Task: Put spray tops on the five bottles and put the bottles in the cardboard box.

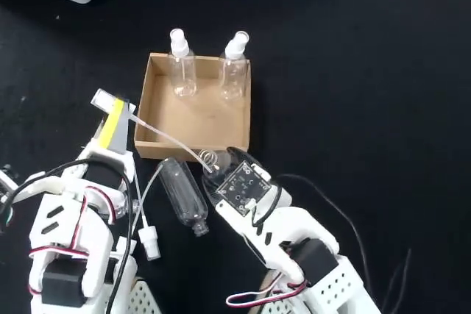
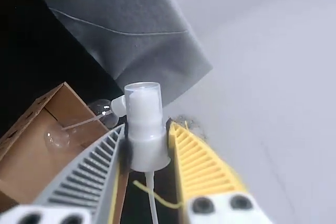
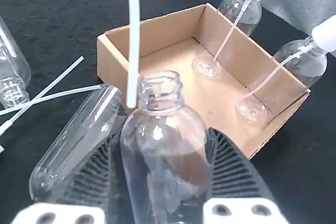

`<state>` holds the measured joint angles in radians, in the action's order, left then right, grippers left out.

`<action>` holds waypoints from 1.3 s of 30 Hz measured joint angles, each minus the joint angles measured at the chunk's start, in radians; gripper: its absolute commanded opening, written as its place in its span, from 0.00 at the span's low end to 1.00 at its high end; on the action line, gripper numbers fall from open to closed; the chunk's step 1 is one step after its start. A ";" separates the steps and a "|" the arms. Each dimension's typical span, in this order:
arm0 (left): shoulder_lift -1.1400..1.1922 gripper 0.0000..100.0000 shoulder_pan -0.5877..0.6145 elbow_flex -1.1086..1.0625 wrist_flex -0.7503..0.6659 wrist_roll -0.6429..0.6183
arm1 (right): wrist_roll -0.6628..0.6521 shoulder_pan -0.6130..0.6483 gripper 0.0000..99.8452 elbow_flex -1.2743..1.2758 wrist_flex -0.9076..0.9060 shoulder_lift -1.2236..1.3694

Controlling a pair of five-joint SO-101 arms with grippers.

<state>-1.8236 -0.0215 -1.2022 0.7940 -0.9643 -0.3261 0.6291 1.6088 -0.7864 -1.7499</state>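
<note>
Bottle on its side [image 1: 184,196] lies nearest me on the black surface [image 1: 368,108], with a loose spray top [image 1: 149,243] just left of it. Beyond that, my right tool [image 3: 165,145] is clamped around an upright open bottle [image 3: 160,90] at the near edge of the cardboard box [image 1: 143,112]. My left tool [image 2: 147,129] pinches a spray top [image 2: 143,103], its tube [image 3: 132,35] ending just beside that bottle's neck. Farthest, two capped bottles [image 1: 182,68] [image 1: 234,68] sit against the box's far wall.

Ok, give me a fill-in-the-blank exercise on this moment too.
1. The cardboard box holds ___ capped bottles.
2. The spray top is in the ___ arm's fingers.
3. The open bottle is in the ___ arm's fingers.
4. A loose bottle lies on its ___.
Missing: two; left; right; side.
</note>
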 measured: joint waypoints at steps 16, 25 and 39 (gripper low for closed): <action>0.000 0.03 0.084 -0.069 -0.114 -0.020 | 0.000 0.000 0.09 0.000 0.000 0.000; 0.005 0.03 0.018 -0.069 -0.086 0.025 | 0.000 0.000 0.09 0.000 0.000 0.000; 0.005 0.03 0.008 -0.069 -0.086 0.029 | 0.000 0.000 0.09 0.000 0.000 0.000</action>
<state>-1.8190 -0.0138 -1.2712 0.7081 -0.9352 -0.3261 0.6291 1.6088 -0.7864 -1.7499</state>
